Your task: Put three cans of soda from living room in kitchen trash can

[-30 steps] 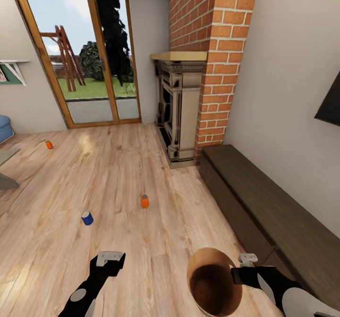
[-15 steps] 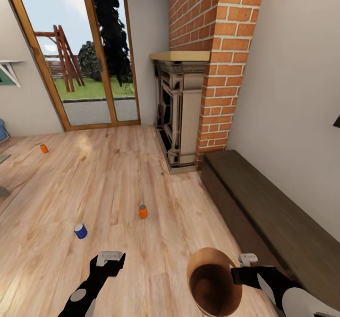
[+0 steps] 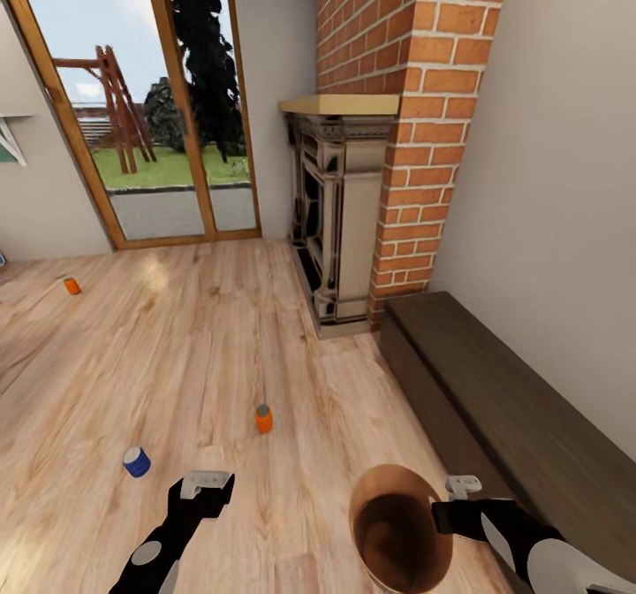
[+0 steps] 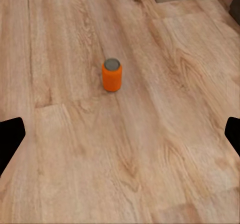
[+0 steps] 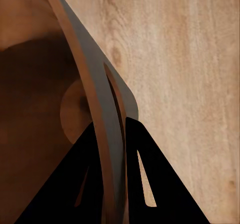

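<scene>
Three cans of soda stand upright on the living room's wood floor: an orange can (image 3: 263, 418) ahead of my left gripper, a blue can (image 3: 136, 461) to its left, and another orange can (image 3: 71, 285) far off at the left. The near orange can (image 4: 112, 74) stands ahead of my open left gripper (image 4: 120, 136), well apart from its fingers. My left gripper (image 3: 205, 485) hovers low over the floor. My right gripper (image 3: 449, 507) is shut on the rim of the tash can (image 3: 397, 528), brown inside. The rim (image 5: 100, 119) sits pinched between the right fingers.
A brick fireplace (image 3: 344, 214) stands ahead on the right, with a long dark low cabinet (image 3: 503, 426) along the right wall. Glass patio doors (image 3: 132, 108) close off the far wall.
The whole view has shifted forward: the cans have slid down and left in the picture and look nearer. Both grippers and the tash can hold the same pose.
</scene>
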